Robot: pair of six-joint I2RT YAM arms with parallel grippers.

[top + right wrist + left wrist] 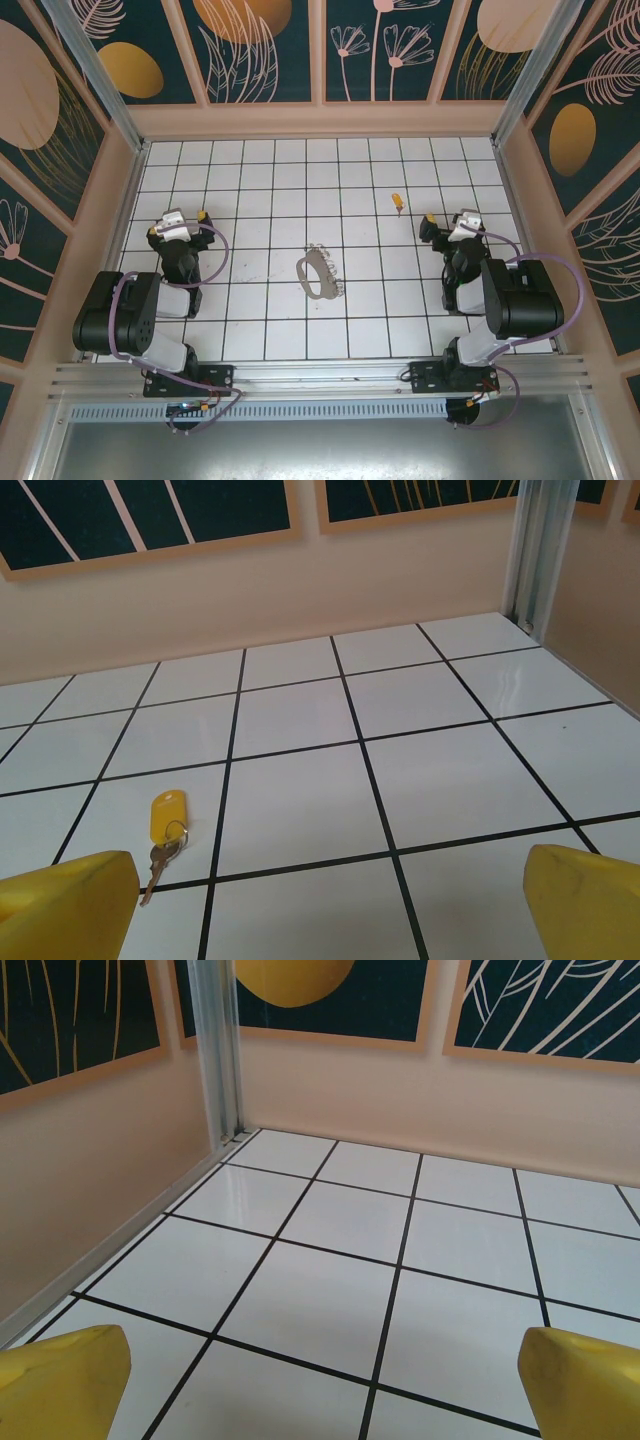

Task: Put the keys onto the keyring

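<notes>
— Where have the keys (397, 202) got to?

— They are lying flat on the white tiled bench (250, 330), right of the middle and toward the far wall. From the right wrist camera you can see the keys (163, 835) clearly: a yellow tag with a small metal key hanging off it, shaft pointing back toward the camera.

— And the keyring (302, 272)?

— It is near the centre of the bench, between the two arms. It's an oval grey-brown loop lying flat, with little metal bits along its right edge. It sits apart from the keys, and nothing touches it.

— What are the arms doing?

— The right pincer (452, 220) sits out at the right side, with the keys ahead of it and to its left. Its jaws are spread wide. In its own view the right pincer (320, 905) holds nothing, and the keys lie just beyond its left fingertip (60, 900).

— The other one?

— The left pincer (177, 221) is over at the left side, well away from both things. The left pincer (320, 1390) is spread wide too, facing bare tiles and the corner of the wall.
</notes>
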